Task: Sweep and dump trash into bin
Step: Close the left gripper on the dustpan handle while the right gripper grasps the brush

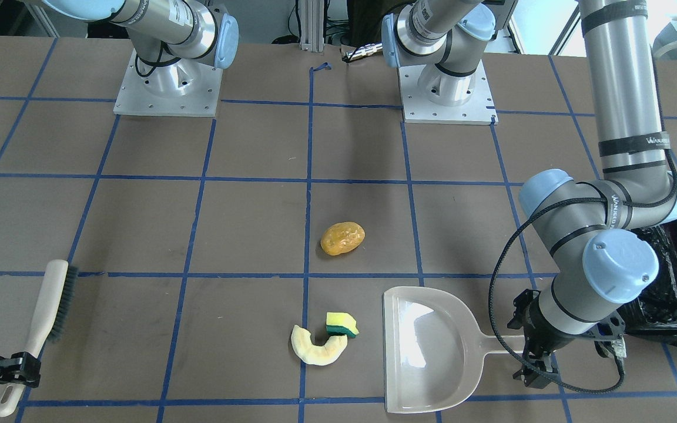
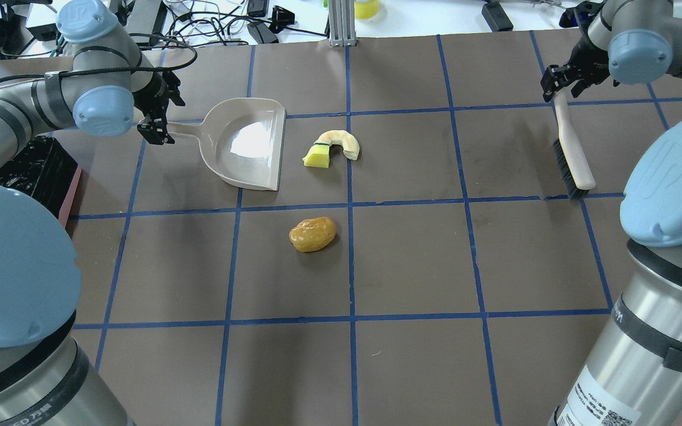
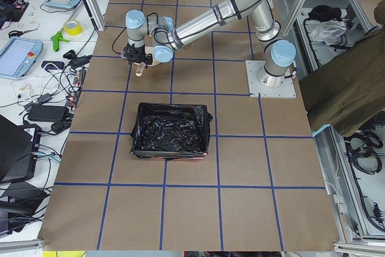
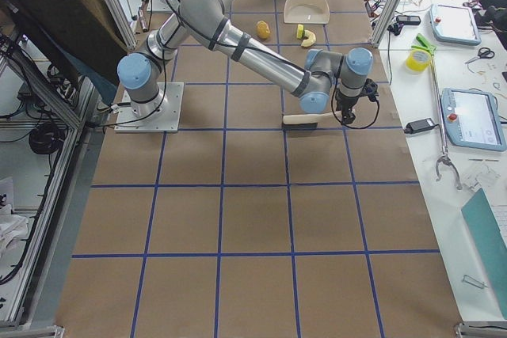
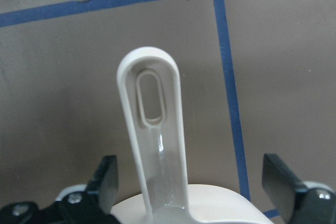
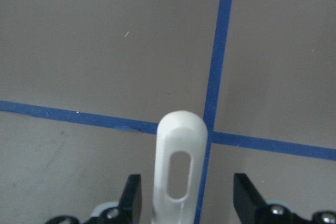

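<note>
The trash lies mid-table: an orange-yellow potato-like lump (image 1: 342,238) (image 2: 312,234), a cream crescent (image 1: 318,348) (image 2: 344,142) and a yellow-green sponge chunk (image 1: 341,325) (image 2: 317,157) touching it. The beige dustpan (image 1: 432,352) (image 2: 246,142) rests flat beside them, its mouth toward the crescent. My left gripper (image 2: 154,127) (image 5: 191,177) is open and straddles the dustpan handle (image 5: 152,129) without touching it. My right gripper (image 2: 560,86) (image 6: 186,192) is open around the handle (image 6: 178,140) of the brush (image 1: 44,329) (image 2: 572,160), which lies on the table. The bin (image 3: 170,130) (image 2: 33,171), lined with a black bag, stands behind the left arm.
Blue tape lines grid the brown tabletop (image 2: 412,266). Both arm bases (image 1: 447,94) stand at the robot's edge. Cables and tablets lie on the side benches (image 3: 36,52) off the table.
</note>
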`<action>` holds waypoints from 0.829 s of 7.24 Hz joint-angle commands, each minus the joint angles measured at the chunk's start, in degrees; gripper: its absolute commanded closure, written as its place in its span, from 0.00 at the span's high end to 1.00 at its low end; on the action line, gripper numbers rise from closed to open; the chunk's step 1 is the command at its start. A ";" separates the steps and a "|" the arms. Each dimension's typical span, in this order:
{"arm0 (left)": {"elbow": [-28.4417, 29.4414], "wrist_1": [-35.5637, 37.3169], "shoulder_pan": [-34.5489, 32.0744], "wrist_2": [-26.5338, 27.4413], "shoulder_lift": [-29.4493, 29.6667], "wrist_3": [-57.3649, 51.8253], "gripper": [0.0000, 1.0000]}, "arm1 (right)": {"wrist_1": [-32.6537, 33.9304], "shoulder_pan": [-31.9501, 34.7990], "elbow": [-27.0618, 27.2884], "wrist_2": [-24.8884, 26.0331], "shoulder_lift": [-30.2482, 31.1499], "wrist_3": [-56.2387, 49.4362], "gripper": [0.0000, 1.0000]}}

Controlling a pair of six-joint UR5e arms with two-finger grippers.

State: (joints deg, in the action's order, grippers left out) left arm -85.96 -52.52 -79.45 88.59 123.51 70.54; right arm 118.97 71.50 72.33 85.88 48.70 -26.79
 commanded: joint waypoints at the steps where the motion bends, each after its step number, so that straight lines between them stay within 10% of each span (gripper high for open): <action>1: -0.17 -0.13 0.00 0.88 0.41 0.39 0.68 | -0.15 -0.05 -0.26 -1.15 0.08 -0.10 0.35; 2: -0.17 -0.13 0.00 0.62 -0.02 1.44 0.16 | 0.03 -0.05 -0.17 -1.68 0.08 -0.10 0.34; 3: -0.17 0.13 0.00 0.36 -0.55 2.14 0.00 | 0.38 -0.05 -0.26 -2.29 0.17 -0.02 0.33; 6: -0.17 0.22 0.00 0.97 -1.60 -0.65 0.00 | 0.47 0.21 -0.79 -3.62 1.13 2.42 0.20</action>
State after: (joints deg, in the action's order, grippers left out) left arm -86.13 -52.34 -79.45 89.21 122.34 70.82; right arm 119.42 71.51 71.88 82.46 49.12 -26.19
